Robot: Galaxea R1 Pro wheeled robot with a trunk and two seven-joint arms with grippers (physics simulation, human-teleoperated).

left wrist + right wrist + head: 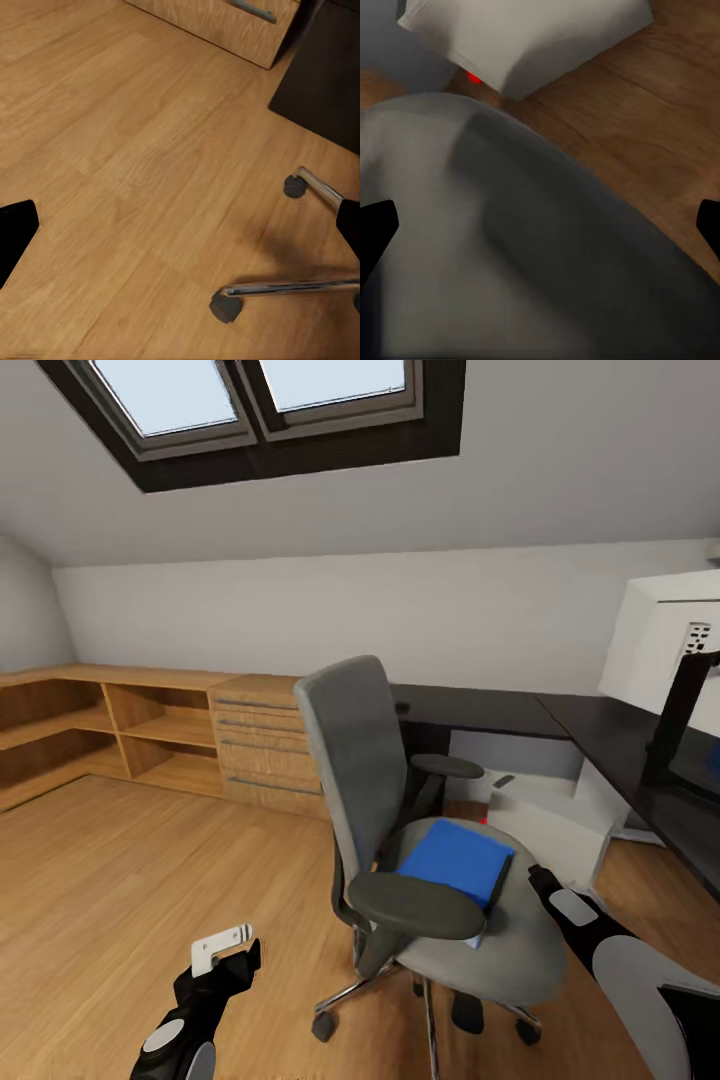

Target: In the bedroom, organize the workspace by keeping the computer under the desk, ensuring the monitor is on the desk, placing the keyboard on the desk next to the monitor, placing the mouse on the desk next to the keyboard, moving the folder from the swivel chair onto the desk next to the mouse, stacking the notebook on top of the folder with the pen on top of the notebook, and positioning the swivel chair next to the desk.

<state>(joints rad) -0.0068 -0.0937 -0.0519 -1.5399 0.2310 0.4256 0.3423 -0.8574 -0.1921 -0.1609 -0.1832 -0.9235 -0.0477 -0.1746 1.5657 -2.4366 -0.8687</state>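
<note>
Attic bedroom, sloped ceiling with black-framed skylights, light wood floor.

Swivel chair stands mid-floor, out from the counter, its back toward the wooden drawer cabinet. Blue folder lies flat on the seat, its near corner tucked behind the nearer armrest; a pale edge shows just under that corner, cannot tell what it is.

The glossy black counter runs along the far wall and turns down the right side. Monitor stands on the right run, white back showing, black stand arm beside it. Light grey computer sits on the floor under the corner, red light showing past the seat rim. Small dark object on the counter behind the chair back, too small to name.

Left pincer hangs low over bare floor, left of the chair base; fingers set wide. Its wrist view shows two chrome legs with casters close by, open boards on the other side.

Right pincer is at the seat's right rim, just beside the cushion; fingertips spread wide, nothing between them.

Broad clear floor lies left of the chair toward the low shelving.
</note>
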